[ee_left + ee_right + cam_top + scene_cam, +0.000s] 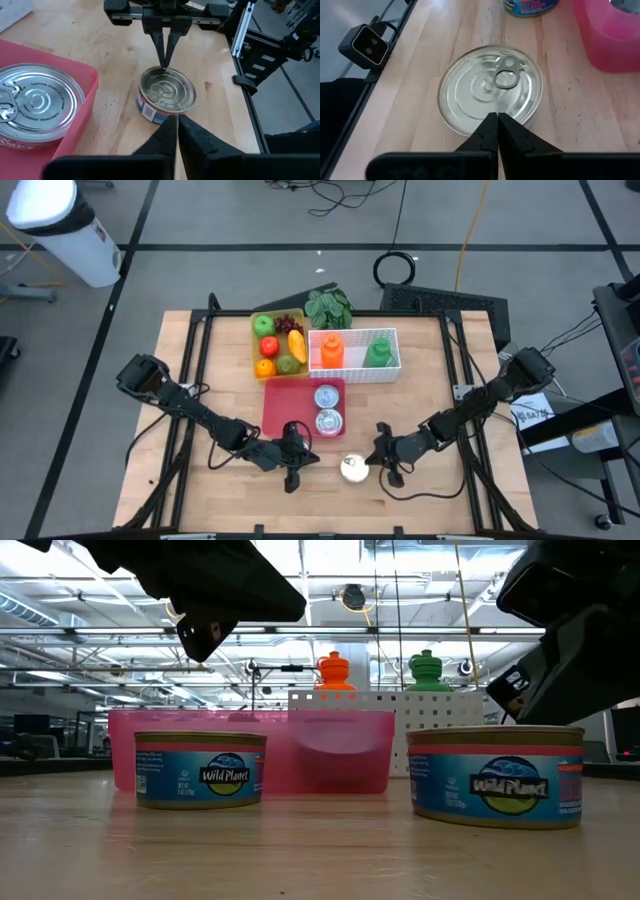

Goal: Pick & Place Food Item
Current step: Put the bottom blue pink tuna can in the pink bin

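Note:
A tin can (353,468) with a blue label stands upright on the wooden table between my two grippers. My right gripper (496,119) is shut, its tips at the can's rim on the table's right side. My left gripper (175,122) is shut too, with its tips well above the table, off to the left of the can. A second can (200,768) stands on the table below my left arm, in front of the pink tray (280,405). Two more cans (328,408) sit in that tray. My right gripper has its shut fingertips (164,62) on the edge of the can's lid (161,74), on the side toward the table's right. The fingers slant down from the right. The can stands flat on the table. My left gripper does not touch the can.
Behind the pink tray stand a yellow tray of fruit (278,345) and a white basket (355,370) with an orange and a green bottle. Leafy greens (328,307) lie at the far edge. A small camera (365,45) sits at the near edge.

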